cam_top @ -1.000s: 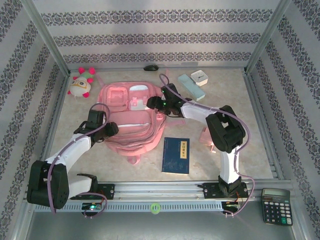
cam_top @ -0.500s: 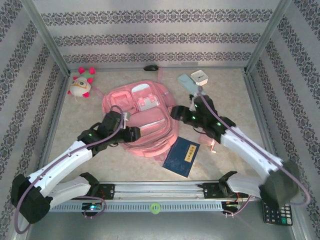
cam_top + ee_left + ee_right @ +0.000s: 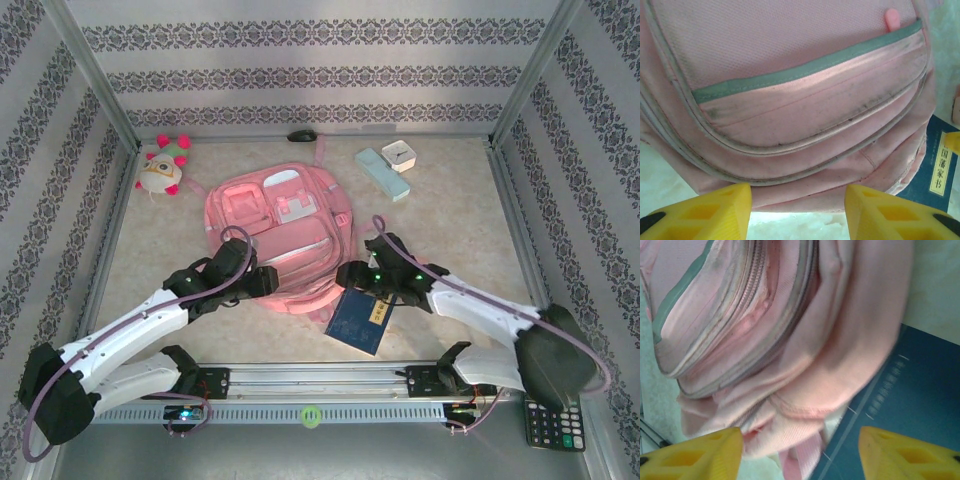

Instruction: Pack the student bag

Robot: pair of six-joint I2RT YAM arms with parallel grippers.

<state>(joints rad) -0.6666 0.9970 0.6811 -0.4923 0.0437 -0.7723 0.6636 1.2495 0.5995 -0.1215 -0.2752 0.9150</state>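
Far left: plush toy (image 3: 162,171) near the back wall, well apart from the work. Student bag (image 3: 281,228) lies flat at table centre, front pockets up, long axis running from the arm bases toward the back wall, its near end tipped slightly right. Left gripper (image 3: 267,281) sits at the bag's near-left edge; in the left wrist view its yellow fingers (image 3: 715,210) stand apart with nothing between them, the bag just ahead of the tips. Right gripper (image 3: 345,275) is at the near-right corner, fingers likewise spread and clamping nothing; the bag fabric lies ahead and to its left. Both arms are about equally close to the bag. Blue book (image 3: 362,314) lies just right of that corner, the bag's corner overlapping its edge, so the right arm is the nearer one for it. Book label, top cut off, reads 国藩家书. Calculator (image 3: 549,424) at the near right; key legends too small to read.
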